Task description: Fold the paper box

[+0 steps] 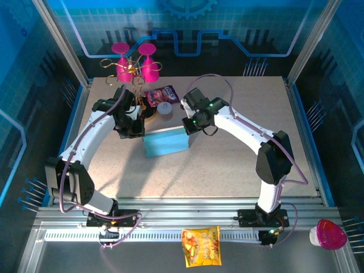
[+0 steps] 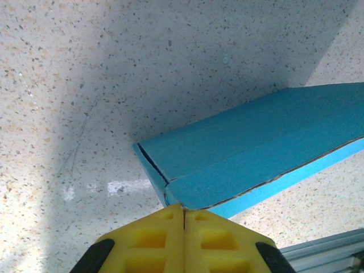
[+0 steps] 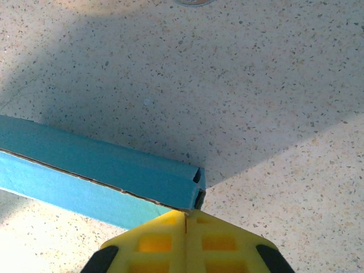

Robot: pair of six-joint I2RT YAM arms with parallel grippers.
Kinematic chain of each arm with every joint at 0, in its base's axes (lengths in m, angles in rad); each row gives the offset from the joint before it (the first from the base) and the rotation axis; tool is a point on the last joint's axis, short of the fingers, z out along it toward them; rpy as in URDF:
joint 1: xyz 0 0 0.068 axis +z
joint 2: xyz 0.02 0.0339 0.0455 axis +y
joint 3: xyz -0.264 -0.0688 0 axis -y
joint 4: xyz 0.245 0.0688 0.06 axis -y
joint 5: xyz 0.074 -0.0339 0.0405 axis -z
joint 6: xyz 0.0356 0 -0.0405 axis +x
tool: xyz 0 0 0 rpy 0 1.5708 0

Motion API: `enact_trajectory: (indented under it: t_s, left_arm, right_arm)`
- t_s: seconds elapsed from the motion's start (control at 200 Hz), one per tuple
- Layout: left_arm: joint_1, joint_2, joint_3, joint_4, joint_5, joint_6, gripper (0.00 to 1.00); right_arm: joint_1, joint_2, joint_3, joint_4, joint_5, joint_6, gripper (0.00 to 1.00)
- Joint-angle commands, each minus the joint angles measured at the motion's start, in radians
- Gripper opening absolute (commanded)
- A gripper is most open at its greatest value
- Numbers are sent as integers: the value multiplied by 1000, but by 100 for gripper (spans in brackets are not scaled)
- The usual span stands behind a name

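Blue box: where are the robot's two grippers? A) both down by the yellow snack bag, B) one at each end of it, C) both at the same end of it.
B: the left gripper is at the left end of the blue box and the right gripper is at its right end, each with its fingers closed at a corner.

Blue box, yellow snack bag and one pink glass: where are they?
paper box (image 1: 165, 142): top external view, middle of the box.
yellow snack bag (image 1: 201, 245): top external view, middle of the packet.
pink glass (image 1: 149, 70): top external view, bowl of the right-hand glass.
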Motion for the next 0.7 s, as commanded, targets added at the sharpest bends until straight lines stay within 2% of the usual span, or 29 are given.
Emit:
enact_trajectory:
  t_s: [0.0,0.695]
  left_arm:
    - [-7,-1,-11,5,79,-37,7]
    - [-8,-71,-131,116,123,-137,3]
  right_arm:
    - [8,26,20,-22,-26,11,0]
    - [10,12,-15,3,-20,18,0]
